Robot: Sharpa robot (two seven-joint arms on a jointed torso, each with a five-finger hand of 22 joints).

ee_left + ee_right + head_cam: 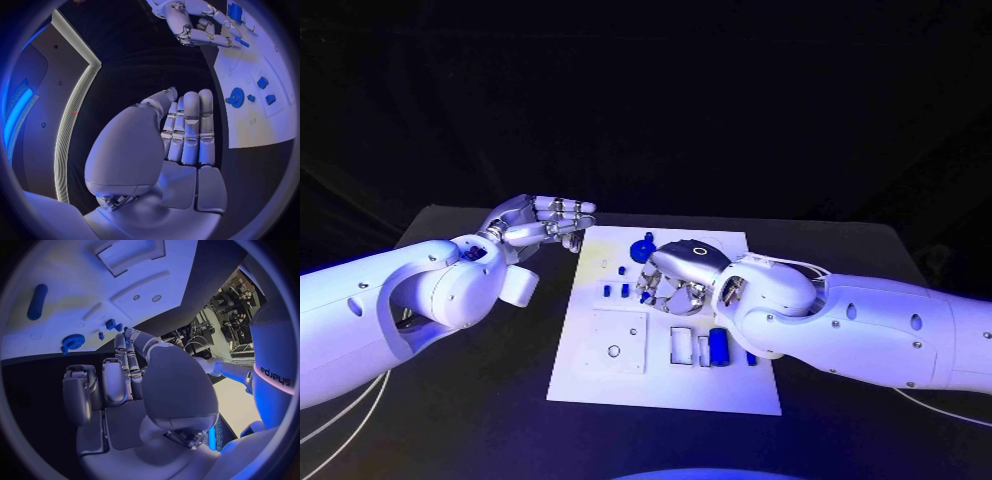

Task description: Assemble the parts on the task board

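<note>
The white rectangular task board [661,375] lies mid-surface, carrying a blue gear-shaped part [643,246] and a blue cylinder [717,346]. The left hand [542,222] hovers beside the board's far corner, fingers together, holding nothing. The right hand [678,275] pinches a small blue part [129,333] over the board.

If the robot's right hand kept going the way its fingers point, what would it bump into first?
Probably the small blue parts on the task board, just past the right hand fingertips. Depth is hard to judge.
</note>
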